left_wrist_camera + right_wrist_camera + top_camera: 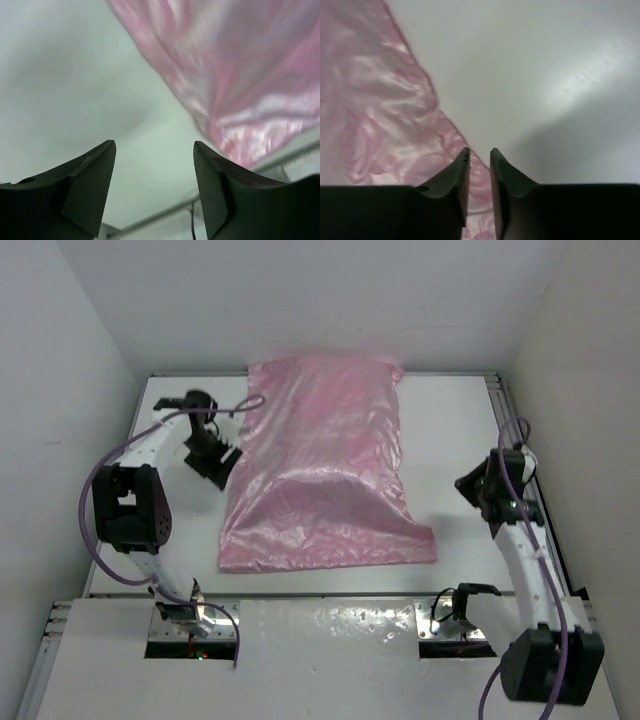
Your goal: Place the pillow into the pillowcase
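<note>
Left jaws stand spread wide with nothing between them, and bare white desk [75,75] shows through the gap. Off to their right in the left wrist view, the pink satin pillowcase [250,75] slopes away, its edge running diagonally across the desk. Right jaws are drawn nearly together, leaving only a narrow slit, and I see no cloth caught in it. They hang over the desk with the pillowcase's crinkled border running past beneath them.

From overhead, the left arm [150,455] bends in so its jaws sit just beside the sack's left edge, about halfway along it. A purple cable [100,480] loops from that arm up towards the sack's far left corner. The right arm [525,550] reaches up the right side of the desk, its jaws well apart from the fabric.

That pillowcase lies lengthwise down the middle of the desk, its far end against the back wall. Its near end is wider and rumpled, with the near right corner jutting out. It looks a little puffed, but whether the pillow is inside I cannot tell.
</note>
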Robot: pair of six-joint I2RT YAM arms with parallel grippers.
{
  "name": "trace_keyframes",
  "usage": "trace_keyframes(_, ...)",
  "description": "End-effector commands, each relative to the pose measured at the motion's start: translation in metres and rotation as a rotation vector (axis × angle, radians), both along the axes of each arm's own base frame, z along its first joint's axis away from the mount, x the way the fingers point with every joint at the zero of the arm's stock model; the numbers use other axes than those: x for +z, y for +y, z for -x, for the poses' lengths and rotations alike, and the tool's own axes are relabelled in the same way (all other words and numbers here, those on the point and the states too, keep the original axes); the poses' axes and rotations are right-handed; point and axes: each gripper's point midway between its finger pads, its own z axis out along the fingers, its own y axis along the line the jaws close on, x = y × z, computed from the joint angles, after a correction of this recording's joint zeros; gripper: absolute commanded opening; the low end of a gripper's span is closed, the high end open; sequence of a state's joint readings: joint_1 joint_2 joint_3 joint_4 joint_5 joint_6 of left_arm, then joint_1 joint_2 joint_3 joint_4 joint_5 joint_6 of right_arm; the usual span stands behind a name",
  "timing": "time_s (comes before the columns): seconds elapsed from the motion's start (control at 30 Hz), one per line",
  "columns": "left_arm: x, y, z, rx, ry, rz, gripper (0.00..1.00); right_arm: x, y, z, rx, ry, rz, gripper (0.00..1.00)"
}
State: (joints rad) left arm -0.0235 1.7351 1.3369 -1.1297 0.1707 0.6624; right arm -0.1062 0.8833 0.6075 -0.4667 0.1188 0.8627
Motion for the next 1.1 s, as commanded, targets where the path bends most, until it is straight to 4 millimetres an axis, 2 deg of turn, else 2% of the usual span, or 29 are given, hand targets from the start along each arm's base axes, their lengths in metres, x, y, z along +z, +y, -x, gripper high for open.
trace_keyframes(0.0,0.047,-0.014,-0.074,0.076,-0.208,0.087,0.61,0.074,0.023,-0.079,0.178,-0.243,0.035,0.19)
trace_keyframes(0.03,0.073,-0.028,-0.109,0.082,-0.320,0.170,0.60,0.061,0.039,-0.096,0.231,-0.201,0.027,0.14)
trace_keyframes(0.07,0.083,-0.041,-0.124,0.117,-0.352,0.224,0.60,0.088,0.056,-0.119,0.282,-0.275,0.035,0.14)
trace_keyframes(0.1,0.081,-0.055,-0.145,0.113,-0.377,0.299,0.59,0.068,0.077,-0.135,0.348,-0.224,0.024,0.14)
trace_keyframes(0.13,0.090,-0.064,-0.162,0.120,-0.416,0.332,0.58,0.066,0.085,-0.148,0.365,-0.227,0.022,0.14)
trace_keyframes(0.17,0.090,-0.077,-0.172,0.148,-0.423,0.360,0.58,0.088,0.102,-0.170,0.409,-0.293,0.002,0.14)
trace_keyframes(0.2,0.080,-0.081,-0.191,0.162,-0.436,0.372,0.58,0.063,0.121,-0.184,0.458,-0.242,-0.041,0.14)
trace_keyframes(0.23,0.073,-0.086,-0.200,0.170,-0.441,0.377,0.58,0.056,0.129,-0.194,0.468,-0.236,-0.063,0.14)
trace_keyframes(0.27,0.065,-0.094,-0.207,0.209,-0.430,0.383,0.58,0.065,0.138,-0.211,0.478,-0.269,-0.088,0.13)
trace_keyframes(0.3,0.046,-0.093,-0.222,0.233,-0.434,0.380,0.58,0.056,0.143,-0.220,0.457,-0.250,-0.135,0.11)
trace_keyframes(0.33,0.034,-0.094,-0.226,0.253,-0.423,0.378,0.58,0.023,0.150,-0.226,0.460,-0.181,-0.173,0.09)
trace_keyframes(0.37,0.021,-0.093,-0.228,0.291,-0.398,0.383,0.58,0.019,0.153,-0.237,0.451,-0.191,-0.190,0.06)
trace_keyframes(0.4,-0.002,-0.090,-0.234,0.318,-0.379,0.366,0.57,0.008,0.155,-0.242,0.427,-0.166,-0.223,0.05)
trace_keyframes(0.43,-0.015,-0.087,-0.235,0.339,-0.363,0.357,0.57,-0.006,0.158,-0.243,0.431,-0.138,-0.243,0.04)
trace_keyframes(0.47,-0.027,-0.083,-0.236,0.372,-0.348,0.347,0.57,-0.031,0.160,-0.248,0.424,-0.090,-0.251,0.03)
trace_keyframes(0.5,-0.051,-0.076,-0.235,0.398,-0.323,0.310,0.57,-0.043,0.160,-0.249,0.415,-0.059,-0.257,0.00)
trace_keyframes(0.6,-0.082,-0.068,-0.231,0.430,-0.274,0.265,0.57,-0.078,0.149,-0.242,0.379,0.058,-0.254,0.00)
trace_keyframes(0.63,-0.086,-0.066,-0.229,0.434,-0.265,0.263,0.57,-0.079,0.146,-0.241,0.372,0.065,-0.251,0.00)
trace_keyframes(0.67,-0.086,-0.065,-0.229,0.433,-0.264,0.262,0.58,-0.077,0.144,-0.241,0.373,0.060,-0.245,0.00)
trace_keyframes(0.77,-0.075,-0.063,-0.232,0.429,-0.288,0.279,0.58,-0.053,0.135,-0.248,0.401,0.000,-0.176,0.01)
trace_keyframes(0.8,-0.061,-0.063,-0.235,0.426,-0.317,0.286,0.58,-0.036,0.132,-0.254,0.420,-0.030,-0.147,0.05)
trace_keyframes(0.83,-0.054,-0.063,-0.237,0.423,-0.330,0.291,0.58,-0.027,0.128,-0.257,0.428,-0.041,-0.138,0.21)
trace_keyframes(0.87,-0.049,-0.061,-0.237,0.424,-0.337,0.292,0.58,-0.010,0.127,-0.263,0.439,-0.062,-0.130,0.30)
trace_keyframes(0.93,-0.023,-0.059,-0.238,0.421,-0.370,0.307,0.58,0.017,0.113,-0.266,0.460,-0.095,-0.100,0.48)
trace_keyframes(0.97,0.000,-0.054,-0.239,0.411,-0.410,0.315,0.58,0.028,0.106,-0.263,0.468,-0.091,-0.076,0.62)
trace_keyframes(1.0,0.009,-0.052,-0.237,0.406,-0.417,0.316,0.59,0.036,0.089,-0.262,0.444,-0.094,-0.052,0.68)
trace_keyframes(1.03,0.022,-0.043,-0.236,0.412,-0.441,0.316,0.60,0.059,0.078,-0.256,0.431,-0.125,-0.026,0.82)
trace_keyframes(1.07,0.047,-0.038,-0.234,0.401,-0.486,0.313,0.60,0.058,0.064,-0.243,0.428,-0.089,0.015,0.89)
